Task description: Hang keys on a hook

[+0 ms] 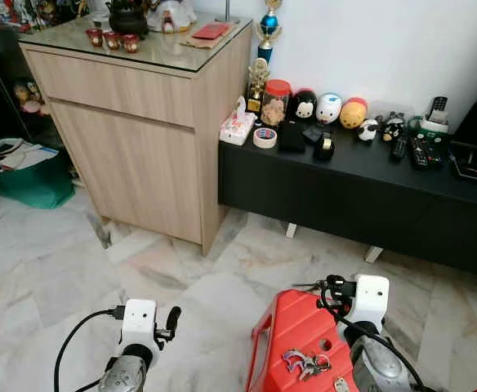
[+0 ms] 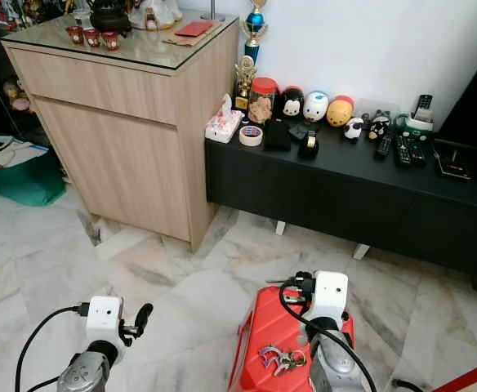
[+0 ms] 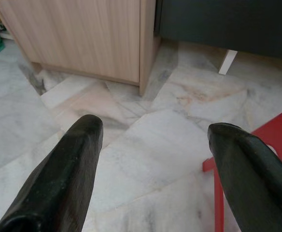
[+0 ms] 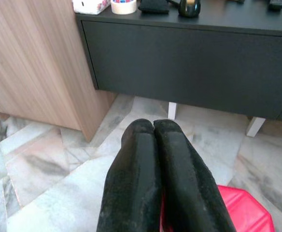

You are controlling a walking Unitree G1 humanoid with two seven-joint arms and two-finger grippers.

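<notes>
Low down, both arms are cut off by the frame edge, and no hook can be made out anywhere. The stool is only partly in view, its right side hidden behind the right arm.

The right claw has its two fingers pressed together, tip against tip, with nothing between them; it hangs over the stool's far edge, pointing toward the dark bench. The left claw has its fingers spread wide apart and holds nothing; beneath it is bare marble floor, with the stool's corner beside its right finger and the wooden cabinet ahead of it.

The keys lie on the red stool top, behind the right claw and just left of that arm, touched by neither claw. They show as a small tangle of silvery rings and keys; single keys are too small to tell apart.
</notes>
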